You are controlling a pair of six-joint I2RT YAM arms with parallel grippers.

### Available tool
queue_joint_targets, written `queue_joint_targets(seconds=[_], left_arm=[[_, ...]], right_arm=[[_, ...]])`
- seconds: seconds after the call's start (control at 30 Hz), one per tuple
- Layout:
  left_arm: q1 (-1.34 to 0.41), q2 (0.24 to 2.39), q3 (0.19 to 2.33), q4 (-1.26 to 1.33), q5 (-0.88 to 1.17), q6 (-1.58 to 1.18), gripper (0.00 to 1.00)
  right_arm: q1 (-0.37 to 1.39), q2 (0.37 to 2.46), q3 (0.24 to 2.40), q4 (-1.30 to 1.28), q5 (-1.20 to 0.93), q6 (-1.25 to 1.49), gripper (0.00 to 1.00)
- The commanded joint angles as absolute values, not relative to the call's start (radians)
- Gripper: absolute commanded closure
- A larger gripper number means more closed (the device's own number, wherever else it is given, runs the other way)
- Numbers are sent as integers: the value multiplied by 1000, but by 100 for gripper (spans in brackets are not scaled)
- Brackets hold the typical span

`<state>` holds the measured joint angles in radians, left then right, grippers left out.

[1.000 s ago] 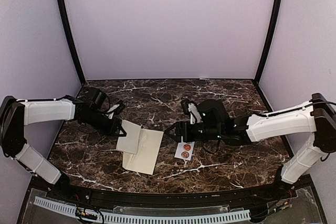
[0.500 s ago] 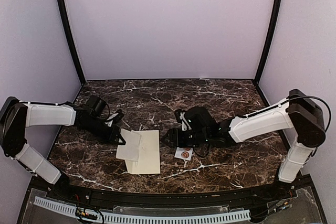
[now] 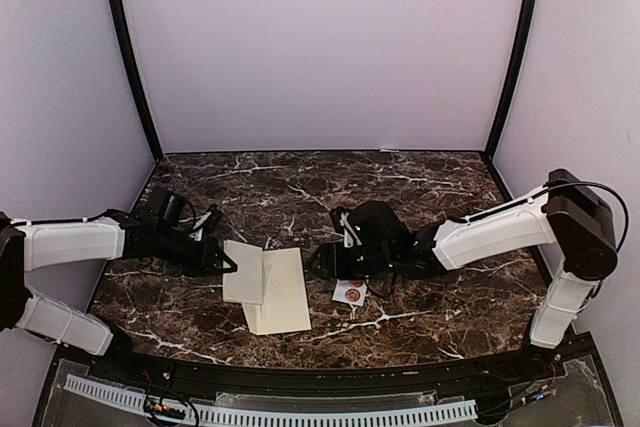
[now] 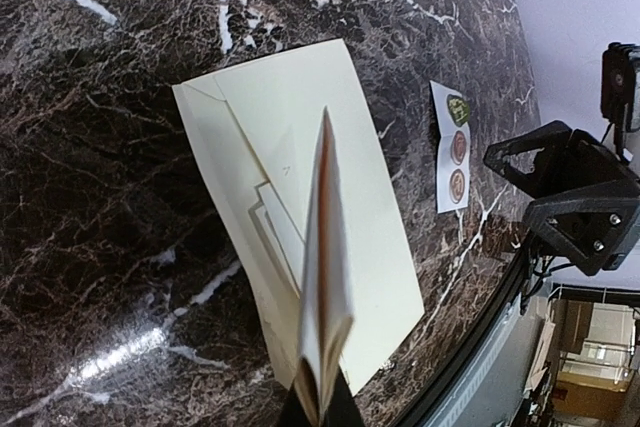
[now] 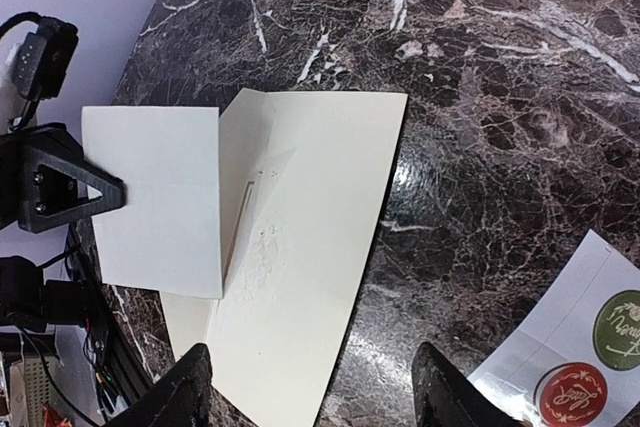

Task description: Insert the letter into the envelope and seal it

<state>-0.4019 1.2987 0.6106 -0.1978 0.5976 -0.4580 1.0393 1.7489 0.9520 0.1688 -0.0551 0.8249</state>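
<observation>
The cream envelope (image 3: 283, 293) lies flat on the marble table, its flap side to the left; it also shows in the left wrist view (image 4: 370, 187) and the right wrist view (image 5: 310, 247). My left gripper (image 3: 226, 263) is shut on the folded white letter (image 3: 243, 272), held tilted over the envelope's left part. In the left wrist view the letter (image 4: 325, 277) is edge-on, pinched at the bottom by that gripper (image 4: 320, 409). In the right wrist view the letter (image 5: 155, 197) covers the flap area. My right gripper (image 3: 318, 259) is open and empty, just right of the envelope, its fingers (image 5: 185, 387) wide apart.
A small white sticker strip (image 3: 350, 292) with round seals lies right of the envelope, under my right wrist; it also shows in the right wrist view (image 5: 580, 367) and the left wrist view (image 4: 452, 147). The table's black front edge (image 3: 320, 367) is close below the envelope.
My left arm has shifted a little and turned, keeping the letter over the envelope's left side. The envelope has turned slightly. My right gripper has moved down.
</observation>
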Motion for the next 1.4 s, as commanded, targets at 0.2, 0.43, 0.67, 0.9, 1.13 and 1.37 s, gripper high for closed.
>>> queue_joint_targets(seconds=[0.2, 0.43, 0.67, 0.9, 1.13, 1.37], left_arm=[[-397, 1211, 530, -132, 588, -598, 100], [-397, 1239, 513, -139, 552, -610, 100], [-397, 1276, 498, -111, 543, -622, 100], [-397, 1304, 509, -111, 536, -597, 100], [-397, 1338, 525, -118, 530, -565, 100], [-397, 1358, 531, -106, 526, -560, 100]], right_arm=[[1048, 1765, 980, 176, -59, 827, 35], [1047, 1769, 989, 168, -53, 824, 35], [1051, 1810, 1023, 152, -56, 816, 35], [1059, 1867, 1066, 157, -81, 808, 36], [1066, 1921, 1103, 155, -105, 808, 37], [1066, 1956, 1125, 153, -120, 811, 38]])
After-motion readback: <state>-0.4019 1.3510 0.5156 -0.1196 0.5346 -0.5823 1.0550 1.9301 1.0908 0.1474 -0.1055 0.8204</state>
